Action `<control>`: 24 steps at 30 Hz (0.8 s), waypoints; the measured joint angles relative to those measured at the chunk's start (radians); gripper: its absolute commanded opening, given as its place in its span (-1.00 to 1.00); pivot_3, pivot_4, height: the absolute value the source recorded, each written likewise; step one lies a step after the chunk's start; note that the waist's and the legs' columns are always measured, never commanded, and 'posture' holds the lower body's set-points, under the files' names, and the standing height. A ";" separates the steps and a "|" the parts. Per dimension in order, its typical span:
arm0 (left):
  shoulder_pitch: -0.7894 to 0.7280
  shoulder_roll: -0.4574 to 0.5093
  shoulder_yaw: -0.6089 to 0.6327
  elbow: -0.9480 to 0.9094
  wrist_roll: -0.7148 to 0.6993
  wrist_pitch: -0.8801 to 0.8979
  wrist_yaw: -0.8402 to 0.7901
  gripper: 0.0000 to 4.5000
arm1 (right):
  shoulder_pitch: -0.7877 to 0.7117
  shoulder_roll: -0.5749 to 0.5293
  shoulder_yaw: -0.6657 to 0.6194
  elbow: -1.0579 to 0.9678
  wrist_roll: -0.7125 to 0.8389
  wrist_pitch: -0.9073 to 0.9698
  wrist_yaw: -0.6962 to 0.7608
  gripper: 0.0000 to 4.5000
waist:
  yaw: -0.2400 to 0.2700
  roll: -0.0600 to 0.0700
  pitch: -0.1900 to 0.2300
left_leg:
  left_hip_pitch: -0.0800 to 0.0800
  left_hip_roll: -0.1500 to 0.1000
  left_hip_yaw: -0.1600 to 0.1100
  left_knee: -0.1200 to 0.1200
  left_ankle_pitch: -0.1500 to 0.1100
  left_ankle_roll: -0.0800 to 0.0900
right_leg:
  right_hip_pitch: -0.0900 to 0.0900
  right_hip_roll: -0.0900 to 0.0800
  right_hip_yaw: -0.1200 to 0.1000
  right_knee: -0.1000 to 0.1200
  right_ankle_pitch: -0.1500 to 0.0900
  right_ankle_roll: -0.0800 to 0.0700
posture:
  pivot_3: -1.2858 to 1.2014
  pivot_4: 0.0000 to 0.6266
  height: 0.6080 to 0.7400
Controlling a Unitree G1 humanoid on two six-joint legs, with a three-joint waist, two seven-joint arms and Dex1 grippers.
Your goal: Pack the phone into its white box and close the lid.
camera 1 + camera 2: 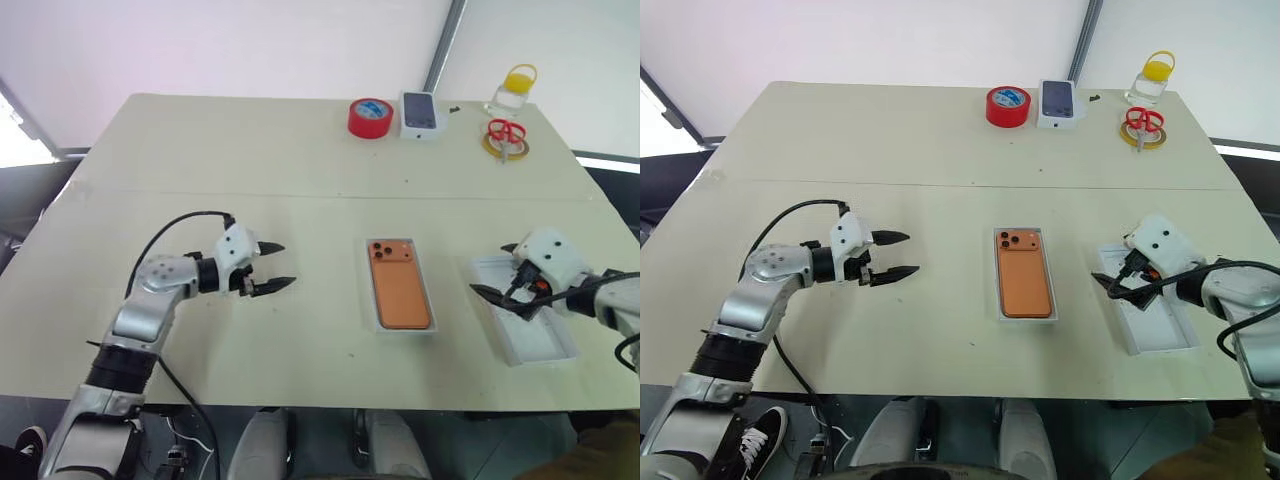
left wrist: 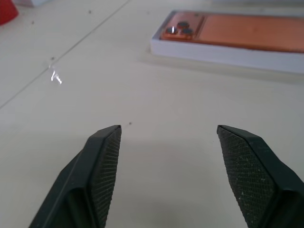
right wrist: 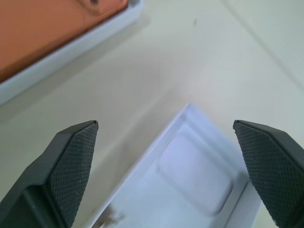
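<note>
Now, from my head camera, the phone [image 1: 400, 283] lies in the white box [image 1: 371, 322], and the lid [image 1: 545, 342] sits open-side up to its right. In my wrist views, my left gripper [image 2: 166, 137] and right gripper [image 3: 166, 130] are both spread and empty, the right one over the lid, so I judge the next step is to grasp its rim.

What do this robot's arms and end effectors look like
Both arms have silver-grey metal segments with black joints, and a black cable loops along each. A white blocky housing sits at each wrist. The left end effector and right end effector each carry two black tapered fingers with cross-hatched textured pads.
</note>
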 measured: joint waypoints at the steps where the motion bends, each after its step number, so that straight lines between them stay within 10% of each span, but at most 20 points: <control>1: 0.000 -0.001 0.001 0.000 -0.003 -0.027 -0.005 0.53 | 0.014 0.003 -0.003 -0.023 0.001 0.036 -0.014 0.99 | -0.001 0.000 0.000 | 0.000 0.000 0.000 0.000 0.000 0.000 | 0.000 0.000 0.000 0.000 0.000 0.000 | 0.03 -0.52 0.98; 24: 0.065 -0.022 -0.019 0.030 0.018 -0.334 -0.029 0.53 | -0.153 -0.026 -0.012 -0.204 0.256 0.890 -0.130 0.99 | -0.002 0.000 0.000 | -0.001 0.001 0.000 0.000 0.000 0.000 | -0.001 0.001 0.000 0.000 0.000 0.000 | 0.03 -0.52 0.98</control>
